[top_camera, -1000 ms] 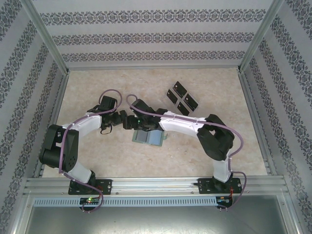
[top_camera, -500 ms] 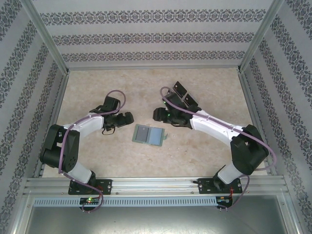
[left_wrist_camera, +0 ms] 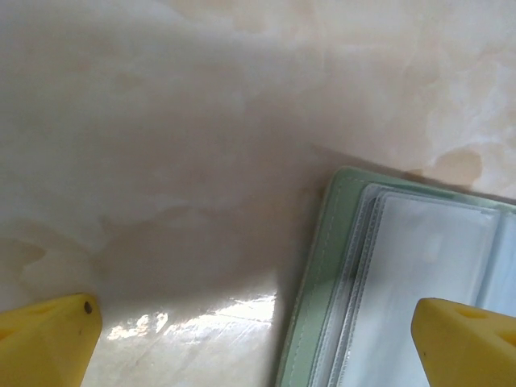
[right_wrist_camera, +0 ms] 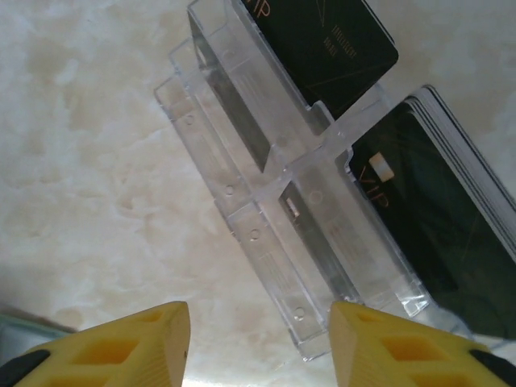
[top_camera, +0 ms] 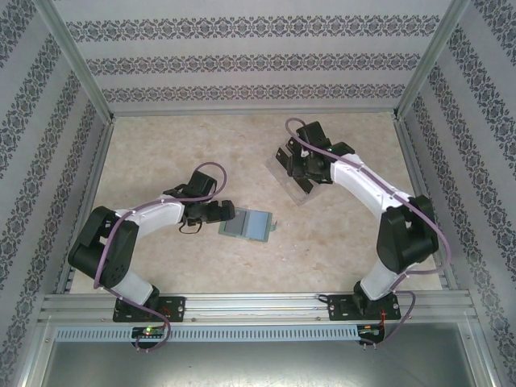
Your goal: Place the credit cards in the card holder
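Barely begun, apparently: credit cards [right_wrist_camera: 322, 40] in the clear tray [right_wrist_camera: 266, 201] just ahead of the half-spread right tool [right_wrist_camera: 258, 339] (pinching nothing). Card holder [left_wrist_camera: 322, 266] open partly beneath the wide-spread left tool [left_wrist_camera: 256, 326], sleeves seemingly empty.

**Change over the last second.** The right claw [top_camera: 303, 172] has left the card holder [top_camera: 247, 225] at the middle of the desk [top_camera: 161, 153]. It has swung to the right and now hangs, jaws apart, over the clear tray [right_wrist_camera: 266, 210] of credit cards [right_wrist_camera: 322, 40], screening most of them from above. The holder, formerly part-covered by the right arm, lies clear of that arm. The left claw [top_camera: 226, 213] has shifted nearer, up to the holder's left edge, with one yellow finger [left_wrist_camera: 468, 339] above its open face.
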Controlling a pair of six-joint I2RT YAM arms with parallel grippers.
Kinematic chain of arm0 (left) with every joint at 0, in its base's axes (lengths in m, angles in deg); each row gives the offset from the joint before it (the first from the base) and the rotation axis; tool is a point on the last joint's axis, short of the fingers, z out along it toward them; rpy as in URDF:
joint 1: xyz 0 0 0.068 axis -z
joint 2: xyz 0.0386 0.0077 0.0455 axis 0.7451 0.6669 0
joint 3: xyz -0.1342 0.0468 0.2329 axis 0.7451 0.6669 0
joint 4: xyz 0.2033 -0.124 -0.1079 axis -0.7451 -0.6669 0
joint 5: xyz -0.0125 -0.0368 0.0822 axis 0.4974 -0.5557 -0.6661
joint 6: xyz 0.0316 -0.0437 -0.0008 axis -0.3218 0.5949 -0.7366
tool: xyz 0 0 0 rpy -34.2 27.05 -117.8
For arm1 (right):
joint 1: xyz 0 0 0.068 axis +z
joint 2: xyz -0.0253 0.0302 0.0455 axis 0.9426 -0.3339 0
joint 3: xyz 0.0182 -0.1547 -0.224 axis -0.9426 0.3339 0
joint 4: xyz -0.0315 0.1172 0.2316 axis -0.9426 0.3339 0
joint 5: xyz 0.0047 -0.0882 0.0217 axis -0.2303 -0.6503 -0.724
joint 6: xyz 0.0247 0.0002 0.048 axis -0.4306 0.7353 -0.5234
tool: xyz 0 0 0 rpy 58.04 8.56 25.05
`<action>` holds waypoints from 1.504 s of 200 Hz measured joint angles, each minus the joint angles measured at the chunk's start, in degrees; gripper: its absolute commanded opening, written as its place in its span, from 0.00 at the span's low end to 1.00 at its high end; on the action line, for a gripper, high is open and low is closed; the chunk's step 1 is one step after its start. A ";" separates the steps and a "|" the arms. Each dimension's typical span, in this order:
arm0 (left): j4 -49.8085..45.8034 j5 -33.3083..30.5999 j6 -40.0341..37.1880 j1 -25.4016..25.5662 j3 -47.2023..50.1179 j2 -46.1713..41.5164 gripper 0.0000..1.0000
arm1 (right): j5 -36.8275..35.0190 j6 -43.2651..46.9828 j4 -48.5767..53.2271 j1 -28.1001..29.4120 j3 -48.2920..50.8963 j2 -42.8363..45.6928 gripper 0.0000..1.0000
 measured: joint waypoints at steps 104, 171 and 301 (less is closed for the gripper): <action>1.57 -2.38 2.19 1.33 0.98 -0.35 1.00 | -6.38 9.88 7.65 -0.02 -7.98 -11.45 0.33; 1.73 -2.67 2.25 1.42 1.09 -0.37 1.00 | -6.62 11.37 8.52 -0.02 -8.37 -13.75 0.25; 1.73 -3.15 2.27 1.79 1.09 -0.37 1.00 | -5.33 13.25 10.08 -0.37 -10.93 -13.92 0.00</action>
